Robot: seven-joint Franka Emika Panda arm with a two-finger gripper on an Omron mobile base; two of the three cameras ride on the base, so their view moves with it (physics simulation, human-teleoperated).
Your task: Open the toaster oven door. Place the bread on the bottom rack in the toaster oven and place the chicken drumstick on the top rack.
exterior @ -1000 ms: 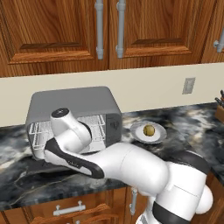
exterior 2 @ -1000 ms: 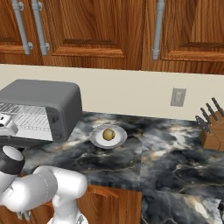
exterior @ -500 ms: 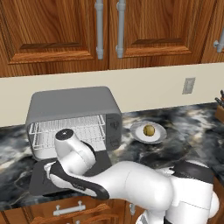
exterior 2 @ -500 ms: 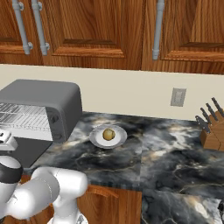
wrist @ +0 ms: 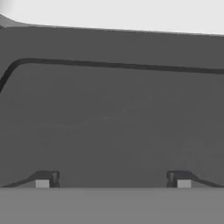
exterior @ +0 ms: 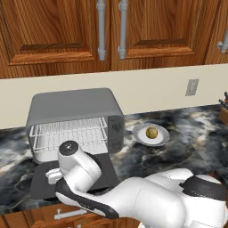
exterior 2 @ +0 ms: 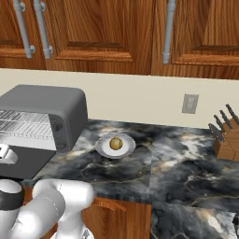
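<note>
The grey toaster oven (exterior: 73,107) stands at the counter's left. Its dark toaster oven door (exterior: 42,187) is folded down flat in front of it. Inside show the top rack (exterior: 71,128) and, below it, the bottom rack (exterior: 67,146), both bare wire grids. The bread (exterior: 152,132), a round yellowish roll, lies on a white plate (exterior: 141,136) to the oven's right. In the hand view my gripper (wrist: 113,181) is open just off the door's dark panel (wrist: 112,122), with nothing between its fingertips (wrist: 42,179). The chicken drumstick is out of view.
A knife block (exterior 2: 226,140) stands at the far right of the dark marble counter (exterior 2: 163,163). Wooden wall cabinets (exterior: 111,31) hang above the oven. My white arm leans low over the counter's front edge, across the lowered door.
The door has dropped from partly open to lying flat. My arm has sunk lower and toward the counter's front, uncovering the oven's racks. The jaws stay wide.
</note>
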